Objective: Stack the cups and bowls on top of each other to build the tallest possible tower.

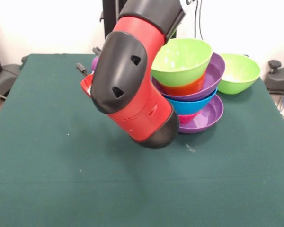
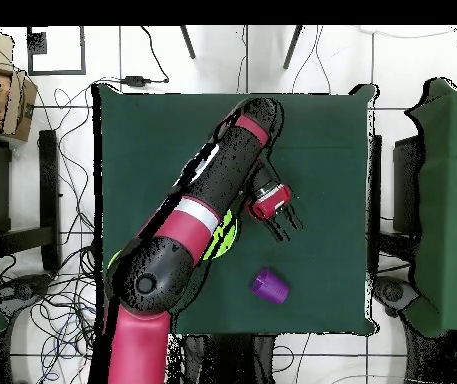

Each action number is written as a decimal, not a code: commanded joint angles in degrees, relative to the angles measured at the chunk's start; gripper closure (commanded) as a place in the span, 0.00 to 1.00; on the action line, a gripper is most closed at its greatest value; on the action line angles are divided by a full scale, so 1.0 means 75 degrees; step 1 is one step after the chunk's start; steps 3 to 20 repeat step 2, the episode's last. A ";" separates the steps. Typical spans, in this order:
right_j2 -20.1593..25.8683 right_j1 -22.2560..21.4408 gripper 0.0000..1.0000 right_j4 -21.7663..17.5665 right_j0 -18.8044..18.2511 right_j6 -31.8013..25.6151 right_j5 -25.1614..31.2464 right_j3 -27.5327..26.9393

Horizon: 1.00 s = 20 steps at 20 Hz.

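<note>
Gripper [image 2: 286, 226]: fingers parted, empty | translucent purple plastic cup [image 2: 270, 286] near its tips | risk: arm's elbow knocks leaning nested bowl tower [image 1: 191, 90]

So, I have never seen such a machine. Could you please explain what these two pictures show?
The red and black machine is a robot arm. One picture looks at it from across the table; the other looks straight down from above. At the arm's end is a claw. Its two black fingers are apart and hold nothing. On the green cloth stands a tower of nested bowls: lime green on top, then orange, purple, blue, red-pink and a wide purple base. Another lime green bowl sits beside it. A purple cup is apart from them.
</note>
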 commanded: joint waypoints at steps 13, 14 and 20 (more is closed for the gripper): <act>0.0525 -0.0846 0.00 -0.1078 0.0332 -0.1328 -0.0698 0.0916; 0.0525 -0.0846 0.00 -0.1078 0.0332 -0.1328 -0.0698 0.0916; 0.0525 -0.0846 0.00 -0.1078 0.0332 -0.1328 -0.0698 0.0916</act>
